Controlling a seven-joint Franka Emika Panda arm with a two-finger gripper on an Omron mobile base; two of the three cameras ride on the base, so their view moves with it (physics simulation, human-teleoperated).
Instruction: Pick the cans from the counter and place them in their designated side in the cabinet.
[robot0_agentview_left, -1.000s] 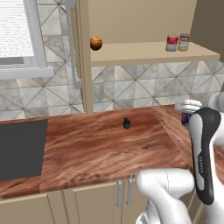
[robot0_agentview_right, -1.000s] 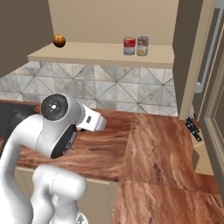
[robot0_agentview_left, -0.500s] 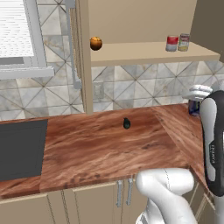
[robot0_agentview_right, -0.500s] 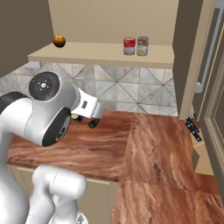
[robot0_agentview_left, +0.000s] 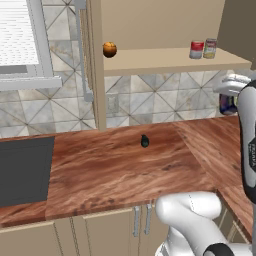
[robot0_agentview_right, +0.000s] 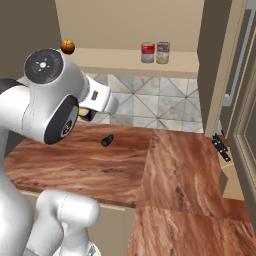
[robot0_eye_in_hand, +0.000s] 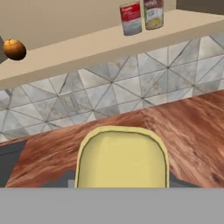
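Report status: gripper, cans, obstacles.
Gripper shut on blue can, lifted off counter. Red can on cabinet shelf. Nothing blocking.

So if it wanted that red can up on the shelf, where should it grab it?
Probably by its side wall, from the open front: the red can stands upright on the shelf, and the neighbouring can crowds one side.

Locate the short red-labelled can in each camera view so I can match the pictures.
Left base view: the red-labelled can stands on the cabinet shelf at upper right, just left of a second can.
Right base view: on the shelf, top centre.
Hand view: on the shelf at the top edge, right of centre.
Shared landmark: the orange round thing at the shelf's left end.
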